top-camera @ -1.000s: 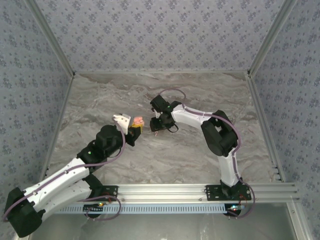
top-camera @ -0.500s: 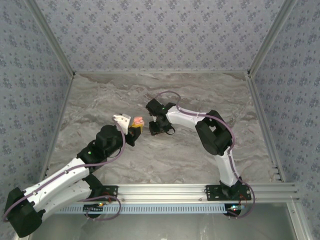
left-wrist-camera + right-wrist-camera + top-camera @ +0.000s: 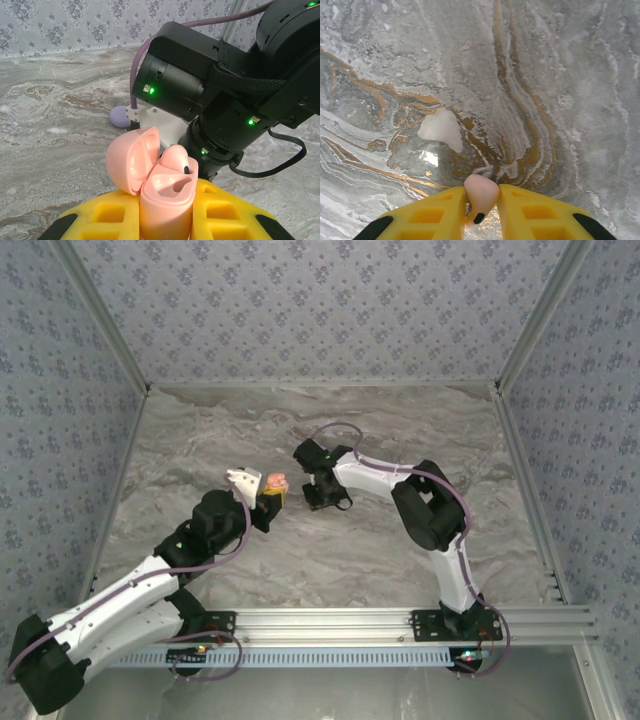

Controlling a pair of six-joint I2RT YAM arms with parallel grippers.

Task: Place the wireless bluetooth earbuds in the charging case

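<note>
Nearest the bases, clamps the open pink charging case point(image 3: 167, 194) upright in the left gripper point(image 3: 268, 499), one pink earbud point(image 3: 175, 157) seated in it beside the tipped-back lid. Just beyond, pinches a second earbud point(image 3: 481, 188) between the right gripper's point(image 3: 481, 196) yellow fingers over the marble table point(image 3: 555, 75), with a small lilac object point(image 3: 118, 116) lying farther back.

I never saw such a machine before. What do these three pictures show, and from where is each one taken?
These are two robot arms bolted to a marble table. One picture looks down from above; the other two come from a camera on each wrist, so yellow fingers show at the bottom. The left gripper is shut on an open pink charging case with one earbud seated inside. The right gripper pinches a second earbud. A small lilac thing lies on the marble.
</note>
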